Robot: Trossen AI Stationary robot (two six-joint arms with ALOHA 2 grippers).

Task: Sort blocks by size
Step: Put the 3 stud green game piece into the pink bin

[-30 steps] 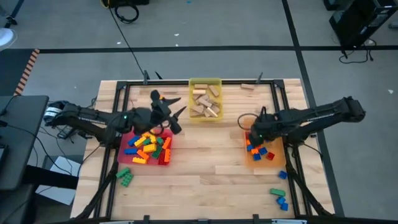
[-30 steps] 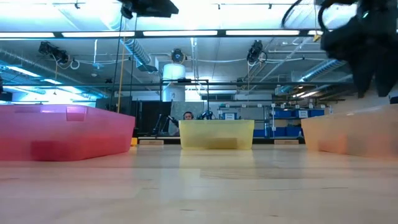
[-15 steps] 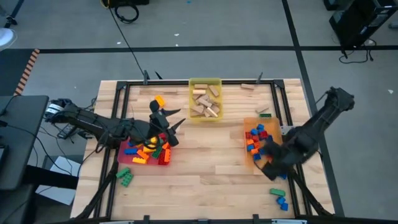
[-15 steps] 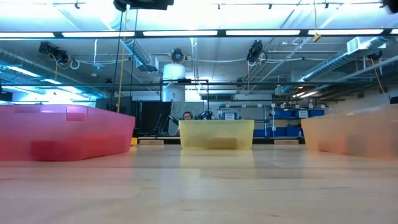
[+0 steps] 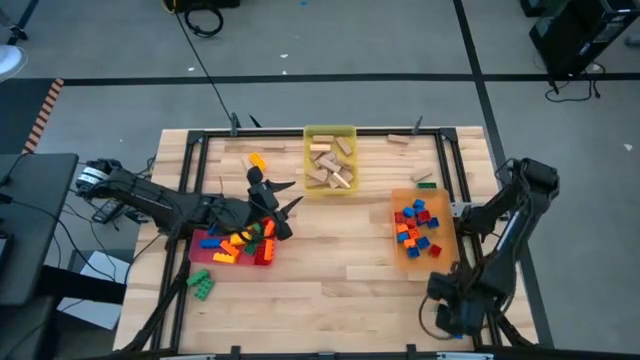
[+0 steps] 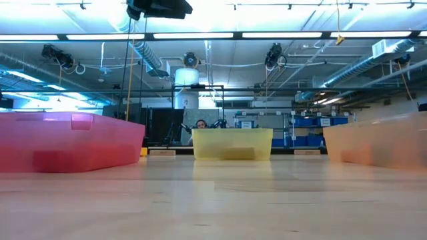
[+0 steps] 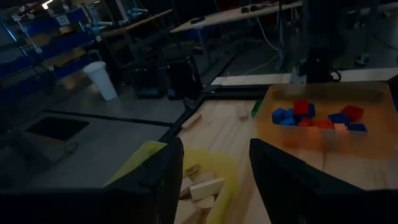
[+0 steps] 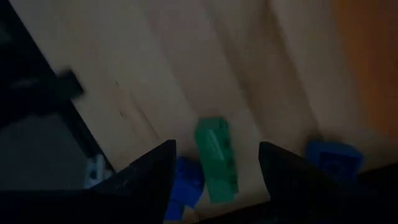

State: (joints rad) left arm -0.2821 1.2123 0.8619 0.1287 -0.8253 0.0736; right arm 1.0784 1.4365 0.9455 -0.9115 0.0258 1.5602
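Observation:
My left gripper is open and empty above the far right corner of the red tray, which holds several mixed studded bricks. My right gripper is open and empty near the table's near right corner. In the right wrist view its fingers stand above and on either side of a green brick that lies flat on the table between blue bricks. The yellow tray holds tan wooden blocks. The orange tray holds red, blue and orange bricks.
An orange brick lies on the table beyond the red tray. Green bricks lie near the left edge. A wooden block lies at the far edge. A black frame rail borders the work area. Bare wood lies in the middle.
My right gripper has left the orange tray and swung toward the table's near edge, coming down at the near right corner over the loose green and blue bricks. My left gripper has moved a little toward the near edge, staying open over the red tray.

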